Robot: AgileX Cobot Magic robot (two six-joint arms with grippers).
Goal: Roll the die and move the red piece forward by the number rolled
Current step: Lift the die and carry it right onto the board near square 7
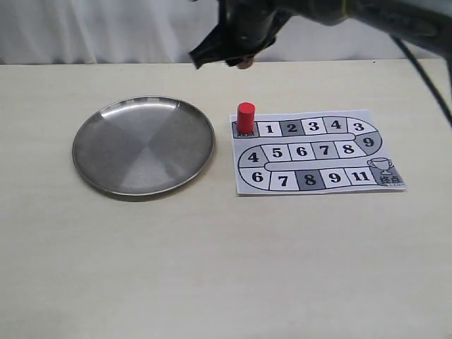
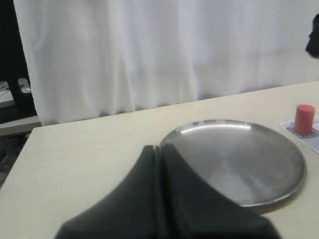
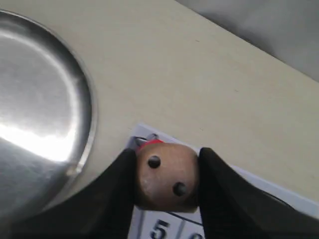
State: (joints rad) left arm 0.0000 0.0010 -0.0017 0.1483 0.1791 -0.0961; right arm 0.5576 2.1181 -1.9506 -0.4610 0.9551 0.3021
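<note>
On the pale cream tabletop [image 1: 212, 268] in front of me I see a round stainless-steel plate [image 1: 143, 146], shallow with a raised rim, catching streaks of light. Beside it, with a strip of bare table between, lies a flat printed paper game board [image 1: 316, 151]: a winding track of numbered squares, some white and some grey, ending at a small drawn trophy [image 1: 381, 166]. A white curtain [image 1: 106, 32] hangs behind the table.

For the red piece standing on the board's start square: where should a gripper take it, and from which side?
Grip the red piece across its round sides, near mid-height, coming straight down from above. It stands upright with a flat top, apart from the plate, which probably leaves room on both sides.
</note>
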